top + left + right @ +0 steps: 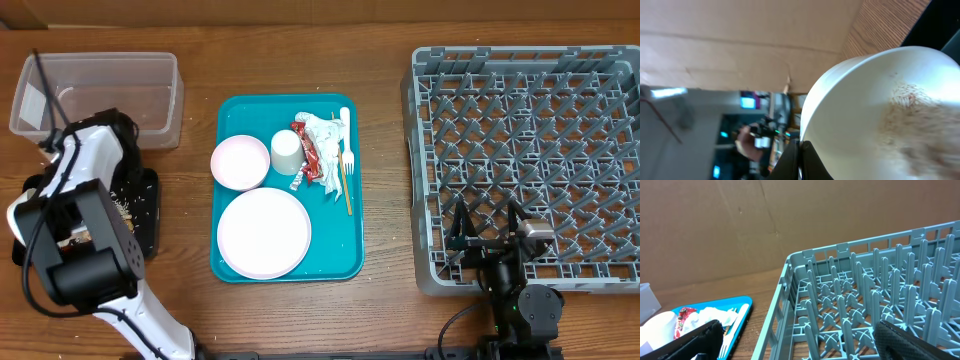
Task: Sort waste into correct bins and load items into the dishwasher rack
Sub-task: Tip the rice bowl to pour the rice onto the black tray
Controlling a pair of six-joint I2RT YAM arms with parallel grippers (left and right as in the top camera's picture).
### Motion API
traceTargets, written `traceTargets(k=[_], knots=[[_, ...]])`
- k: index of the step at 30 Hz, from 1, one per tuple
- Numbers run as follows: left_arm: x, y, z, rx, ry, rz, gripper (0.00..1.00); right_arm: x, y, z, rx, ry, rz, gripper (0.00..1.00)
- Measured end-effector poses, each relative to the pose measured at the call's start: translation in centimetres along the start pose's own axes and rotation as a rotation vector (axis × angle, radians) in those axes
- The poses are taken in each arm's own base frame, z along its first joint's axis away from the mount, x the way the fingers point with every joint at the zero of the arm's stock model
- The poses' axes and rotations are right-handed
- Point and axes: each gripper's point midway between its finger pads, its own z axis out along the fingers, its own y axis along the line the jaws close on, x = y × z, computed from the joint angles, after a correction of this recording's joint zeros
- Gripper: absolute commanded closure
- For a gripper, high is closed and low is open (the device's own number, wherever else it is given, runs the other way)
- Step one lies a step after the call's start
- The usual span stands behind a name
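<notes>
My left gripper (801, 161) is shut on the rim of a white bowl (875, 120) with beige crumbs inside. In the overhead view it hangs over the black tray (148, 215), mostly hidden by the arm; crumbs (125, 205) lie on the tray. The teal tray (345, 262) holds a white plate (264, 232), a second bowl (240, 162), a cup (285, 152), napkins (325, 135), a red wrapper (305, 150) and a fork (350, 155). My right gripper (487, 225) (802, 345) is open and empty over the front left edge of the grey rack (530, 150).
A clear tub (100, 95) stands at the back left, behind the black tray. A thin orange stick (345, 188) lies beside the fork. The right wrist view shows the rack's pegs (850, 305) and the teal tray's corner (742, 302) with napkins (710, 315).
</notes>
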Motion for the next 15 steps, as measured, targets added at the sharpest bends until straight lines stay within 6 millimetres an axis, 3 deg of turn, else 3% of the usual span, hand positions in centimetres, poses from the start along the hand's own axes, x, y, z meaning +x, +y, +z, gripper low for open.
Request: traceTargets(k=[15], knots=[[-1.9, 1.2, -0.9, -0.137, -0.079, 0.108, 0.96, 0.0, 0.0, 0.0, 0.0, 0.0, 0.0, 0.0]])
